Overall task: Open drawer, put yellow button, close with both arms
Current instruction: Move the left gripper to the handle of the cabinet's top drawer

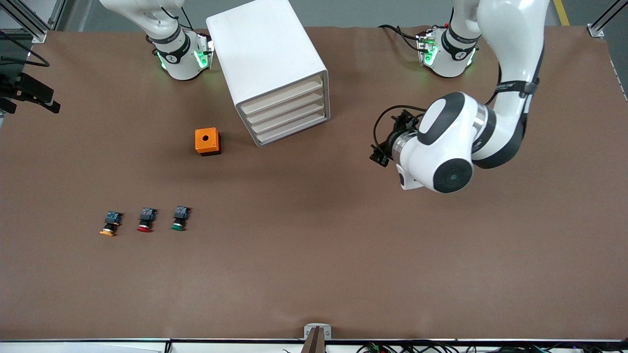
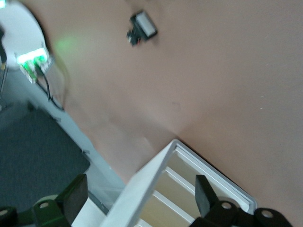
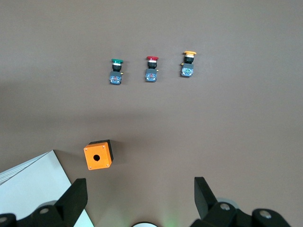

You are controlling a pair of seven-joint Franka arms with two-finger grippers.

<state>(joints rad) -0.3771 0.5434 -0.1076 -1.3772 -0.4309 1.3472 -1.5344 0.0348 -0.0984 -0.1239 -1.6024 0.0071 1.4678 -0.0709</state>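
While the small yellow-capped push button with its black body and blue rear block (image 1: pixel 109 224) lies untouched on the brown tabletop (image 1: pixel 314 274), it heads a short row of three buttons toward the right arm's end, cap turned toward the front camera. Just beside it sits a red-capped push button (image 1: pixel 145 220), and next along, a green-capped push button (image 1: pixel 179 218); the three are close together but not touching. Farther from the front camera than the row stands an orange box with a round hole in its top (image 1: pixel 206 140), apart from the buttons. Near it, toward the middle of the tabletop, stands a white plastic cabinet of four stacked drawers (image 1: pixel 269 63), all four drawer fronts flush and shut, so nothing can be seen inside them. The glossy white left arm (image 1: pixel 490 117) bends down from its base and folds at the elbow, its wrist turned toward the drawer fronts; the left gripper (image 2: pixel 139 191) hovers beside the cabinet, over bare tabletop, jaws spread apart and holding nothing, with the drawer fronts showing between them in the left wrist view. The glossy white right arm (image 1: pixel 167 29) waits near its base; the right gripper (image 3: pixel 139 191) hangs high over the tabletop, jaws apart and empty, looking down on the orange box and the three buttons.
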